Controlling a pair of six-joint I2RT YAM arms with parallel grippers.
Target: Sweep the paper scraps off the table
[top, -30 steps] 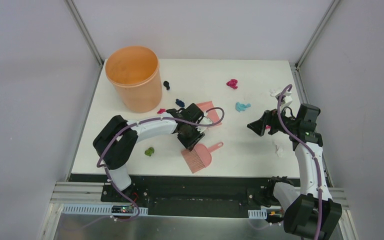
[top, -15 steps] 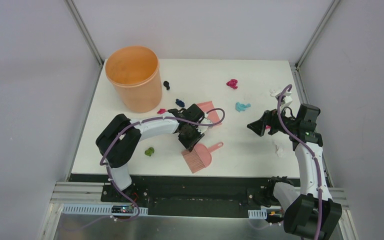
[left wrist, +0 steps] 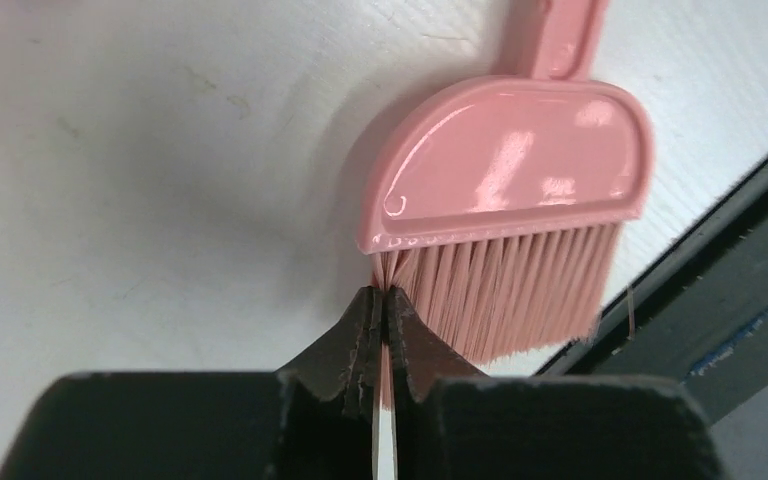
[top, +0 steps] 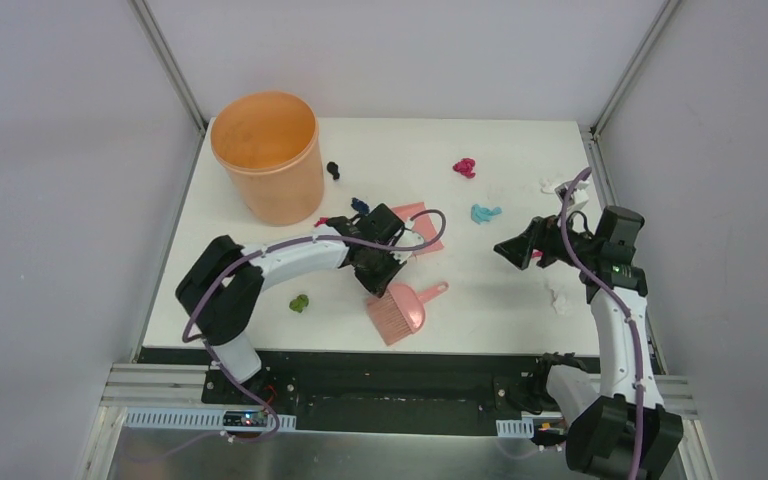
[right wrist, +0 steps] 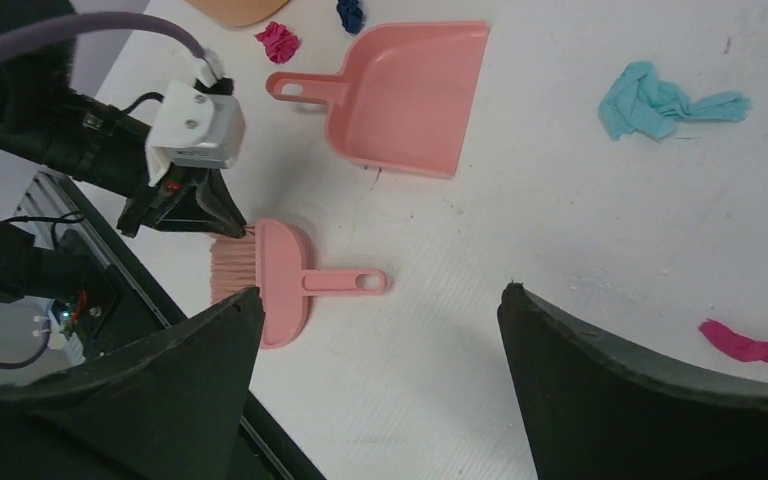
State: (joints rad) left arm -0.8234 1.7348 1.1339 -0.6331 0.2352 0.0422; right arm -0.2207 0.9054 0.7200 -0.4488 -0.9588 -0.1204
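Paper scraps lie scattered on the white table [top: 480, 290]: magenta [top: 465, 167], teal [top: 484, 212], white [top: 557, 185], olive green [top: 300, 302], dark blue [top: 360, 205] and black [top: 333, 170]. My left gripper [top: 380, 287] is shut, its tips [left wrist: 381, 300] pinching a few bristles at the corner of the pink hand brush [left wrist: 508, 170], which lies flat near the front edge [top: 397, 310]. My right gripper [top: 516, 252] hangs wide open and empty above the table; its view shows the brush [right wrist: 275, 285], teal scrap [right wrist: 660, 100] and a magenta scrap [right wrist: 755, 350].
A pink dustpan [top: 422, 228] lies flat just behind the left gripper. A tall orange bucket [top: 268, 155] stands at the back left. Another white scrap [top: 558, 297] lies by the right arm. The black frame edge [left wrist: 720, 300] runs close beside the brush.
The left gripper has closed on the brush's bristles. The right arm has barely moved.
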